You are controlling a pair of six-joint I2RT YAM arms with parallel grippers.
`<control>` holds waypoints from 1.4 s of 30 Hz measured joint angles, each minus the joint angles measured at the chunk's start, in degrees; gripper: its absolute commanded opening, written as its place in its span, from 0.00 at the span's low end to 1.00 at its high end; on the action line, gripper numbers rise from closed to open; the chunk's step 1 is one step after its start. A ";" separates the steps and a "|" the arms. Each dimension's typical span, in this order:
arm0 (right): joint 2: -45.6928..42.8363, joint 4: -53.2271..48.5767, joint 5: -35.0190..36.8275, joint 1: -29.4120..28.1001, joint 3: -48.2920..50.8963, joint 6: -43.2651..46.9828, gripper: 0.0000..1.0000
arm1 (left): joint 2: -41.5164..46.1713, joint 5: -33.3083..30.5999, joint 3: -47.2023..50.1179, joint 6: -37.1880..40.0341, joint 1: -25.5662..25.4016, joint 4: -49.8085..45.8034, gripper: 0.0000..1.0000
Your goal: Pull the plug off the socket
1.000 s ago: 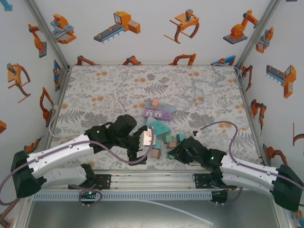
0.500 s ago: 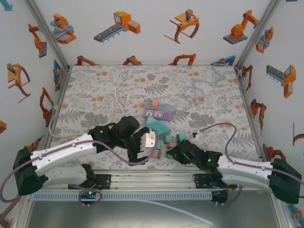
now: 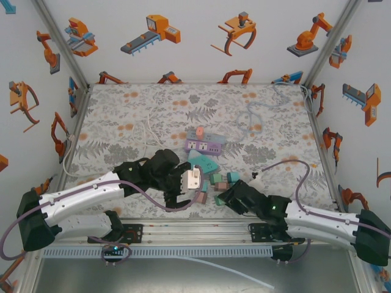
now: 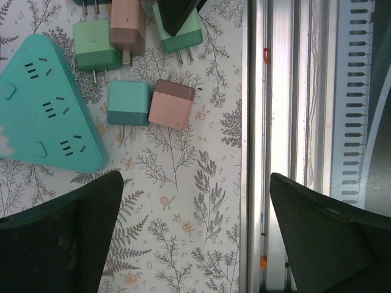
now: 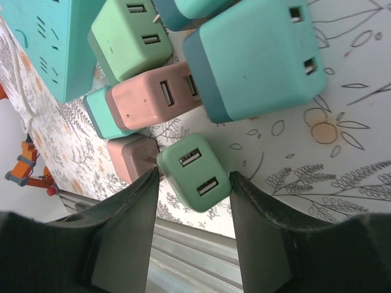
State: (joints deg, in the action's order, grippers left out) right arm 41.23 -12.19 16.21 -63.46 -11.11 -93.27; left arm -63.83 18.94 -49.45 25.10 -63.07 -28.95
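- The right fingers flank a small green plug lying among loose ones by the near rail. They sit close on both sides of it, and I cannot tell whether they pinch it or have let go.
- This looks like a set-down. It would go best if they part fully and rise straight, so the plug is not dragged.
- The left fingers are spread wide and empty above the table, just short of the loose plugs and the teal triangular socket.
- Farther off lies the purple power strip, with a pink plug upright in the grey-blue strip just behind it. That is probably the one left to pull.
- For that pull, pin the strip down and draw along the pins, without twisting.
- Against a second ago, both arms have shifted only slightly. The pile and strip lie unmoved.
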 measured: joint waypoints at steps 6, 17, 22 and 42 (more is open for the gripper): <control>-6.69 -7.67 2.12 0.00 0.00 0.37 0.50 | 0.76 -3.13 0.50 -0.87 0.00 1.29 0.97; -10.51 -15.65 15.15 0.00 -9.64 13.18 0.61 | 0.98 -12.96 1.31 -8.35 3.54 6.10 0.97; -4.28 -14.97 23.58 0.00 -20.20 28.63 0.76 | 1.81 -14.93 2.25 -17.88 10.93 11.13 0.97; 31.52 -5.18 -10.21 23.56 -51.65 99.30 0.94 | -17.31 -19.02 -10.91 -57.90 37.27 14.05 0.97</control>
State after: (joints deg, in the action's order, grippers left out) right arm 72.75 -17.37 6.00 -39.90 -62.76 6.02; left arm -81.14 -0.08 -60.36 -32.80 -25.80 -14.90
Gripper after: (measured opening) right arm 0.936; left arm 0.973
